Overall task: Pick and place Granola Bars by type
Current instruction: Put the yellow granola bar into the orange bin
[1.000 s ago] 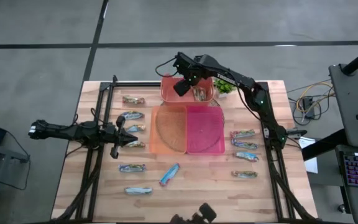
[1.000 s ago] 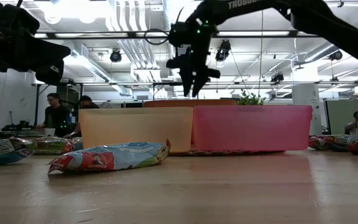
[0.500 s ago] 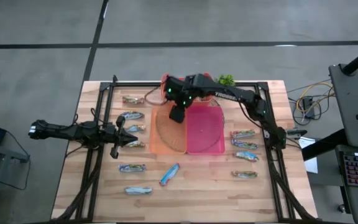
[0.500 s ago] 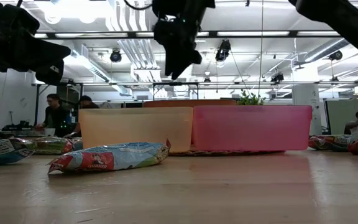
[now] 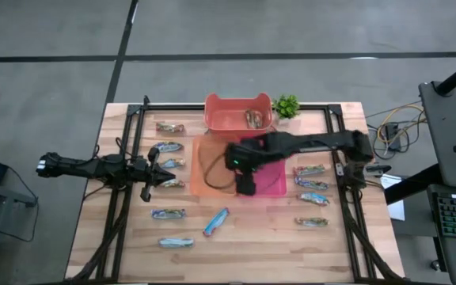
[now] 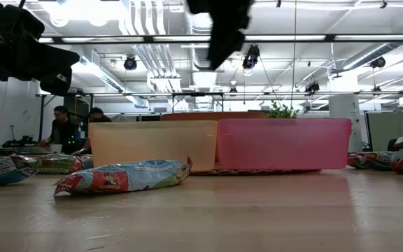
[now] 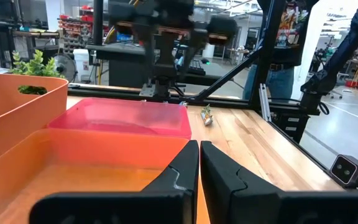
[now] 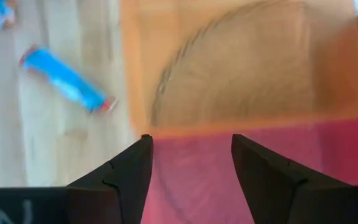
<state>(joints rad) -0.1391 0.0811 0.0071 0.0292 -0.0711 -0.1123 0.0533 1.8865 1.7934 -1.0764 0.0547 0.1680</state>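
Nothing here gives me words I can read. The wrapper of the bar [image 6: 123, 176] lying nearest in the low view carries printing, but too blurred to make out, and my own arms show only one legible letter, an N.

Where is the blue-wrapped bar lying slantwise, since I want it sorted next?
In the high view the slanted blue-wrapped bar lies on the wooden table, just in front of the orange bin.

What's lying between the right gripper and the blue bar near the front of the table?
In the high view, only the orange bin's front wall and bare wood separate the right gripper from the blue bar.
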